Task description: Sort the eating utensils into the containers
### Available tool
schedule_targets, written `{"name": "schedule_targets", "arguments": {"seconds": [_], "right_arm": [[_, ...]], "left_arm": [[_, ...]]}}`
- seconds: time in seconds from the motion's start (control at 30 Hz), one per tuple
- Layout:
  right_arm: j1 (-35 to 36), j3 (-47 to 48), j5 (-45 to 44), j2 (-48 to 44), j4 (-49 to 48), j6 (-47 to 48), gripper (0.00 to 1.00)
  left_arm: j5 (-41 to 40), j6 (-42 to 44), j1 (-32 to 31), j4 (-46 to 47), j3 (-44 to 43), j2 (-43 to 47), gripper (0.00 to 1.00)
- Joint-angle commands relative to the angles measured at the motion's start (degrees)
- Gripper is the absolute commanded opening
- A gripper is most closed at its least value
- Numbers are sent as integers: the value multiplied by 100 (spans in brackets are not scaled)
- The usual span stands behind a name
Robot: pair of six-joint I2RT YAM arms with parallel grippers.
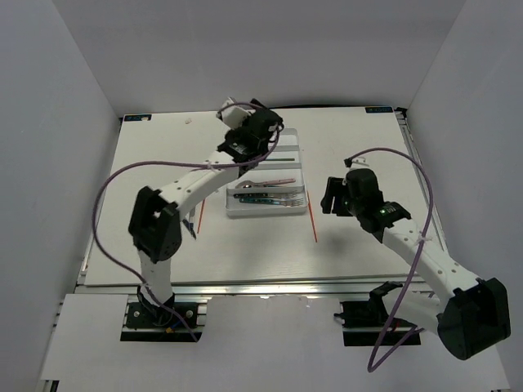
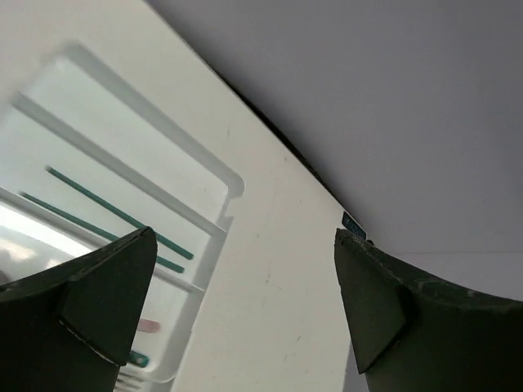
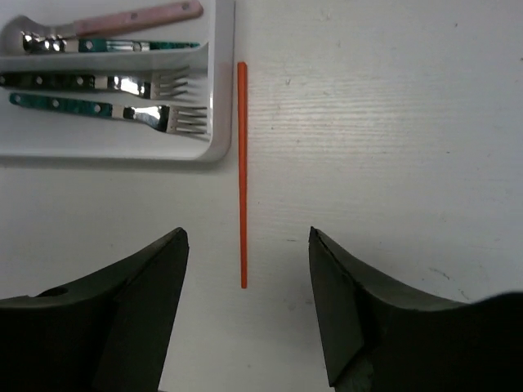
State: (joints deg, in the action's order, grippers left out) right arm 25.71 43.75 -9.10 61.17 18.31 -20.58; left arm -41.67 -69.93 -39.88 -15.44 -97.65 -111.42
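orange chopstick (image 3: 243, 171) lies on the table (image 3: 376, 122) just at 3 o'clock of the white tray (image 3: 221, 139), under the wide-open, empty right gripper (image 3: 247, 245). left gripper (image 2: 245, 245), likewise spread and empty, hovers at the tray's 12 o'clock end.

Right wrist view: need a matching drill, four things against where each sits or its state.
Things:
1. orange chopstick
2. forks
3. pink-handled piece
4. right pincer

Places or states:
A. open, above the table
B. in the tray, edge compartment
C. lying on the table, beside the tray
D. in the tray, next compartment in from the edge

Pairs: 1-C, 2-B, 3-D, 4-A.
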Motion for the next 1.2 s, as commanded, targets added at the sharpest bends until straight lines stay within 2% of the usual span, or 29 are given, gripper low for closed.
{"name": "schedule_targets", "arguments": {"seconds": [0.0, 0.03, 0.13, 0.2, 0.3, 0.37, 0.5, 0.57, 0.8, 1.17], "right_arm": [[-5, -270, 251, 272, -310, -262, 64], [4, -314, 286, 360, -441, -271, 55], [-5, -446, 654, 738, -774, -262, 45], [-5, -455, 856, 1027, -968, -263, 44], [-5, -402, 858, 1361, -1188, -271, 45], [-5, -341, 858, 1616, -1285, -219, 46], [-5, -69, 744, 2100, -1259, -183, 47], [-14, 55, 647, 2311, -1259, -175, 47], [-5, 494, 427, 2812, -1189, -43, 46], [-5, 679, -47, 3498, -1171, 107, 45]], "left_arm": [[-579, 1957, 33, -952, 236, 1201, 98], [-718, 2340, 50, -1239, 533, 1619, 98], [-606, 3133, 112, -1435, 1332, 2567, 98], [-474, 3728, 121, -1435, 1712, 3009, 98], [-412, 4126, 129, -1716, 2301, 3774, 98], [-421, 4224, 121, -1962, 2635, 4309, 98], [-526, 4260, 121, -2059, 3925, 5293, 98], [-570, 4233, 121, -2182, 4226, 5647, 98], [-939, 4417, 121, -2647, 4579, 6877, 98], [-1097, 4523, 121, -2719, 4702, 7529, 98]]}}
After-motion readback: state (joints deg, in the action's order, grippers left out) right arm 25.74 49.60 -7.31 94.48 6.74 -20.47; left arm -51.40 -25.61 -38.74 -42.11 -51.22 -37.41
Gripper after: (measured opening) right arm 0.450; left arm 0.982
